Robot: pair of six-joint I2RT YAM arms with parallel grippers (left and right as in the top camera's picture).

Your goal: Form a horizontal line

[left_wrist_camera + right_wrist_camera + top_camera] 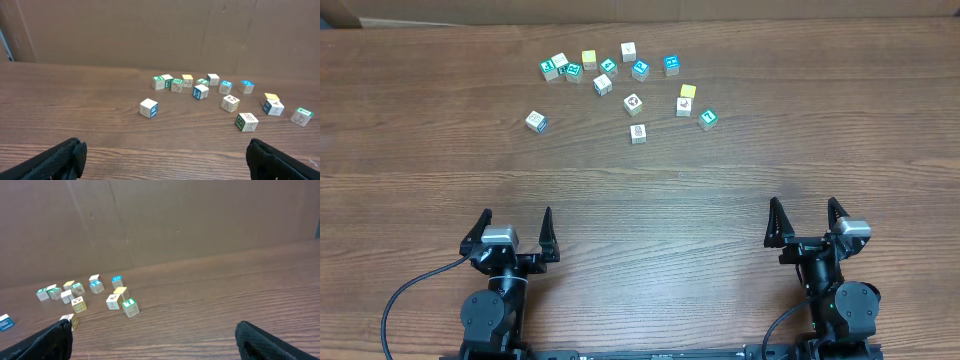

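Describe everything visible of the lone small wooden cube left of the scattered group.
The small white-faced wooden cube has a pale top with a faint print too small to read and one side face bordered in blue. It sits flat on the brown wood-grain table, turned slightly askew, left of the other cubes and apart from them. Nothing touches it.

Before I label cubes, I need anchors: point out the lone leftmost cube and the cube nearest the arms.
Lone leftmost cube (535,121), overhead view, top face.
Cube nearest the arms (638,132), overhead view, top face.
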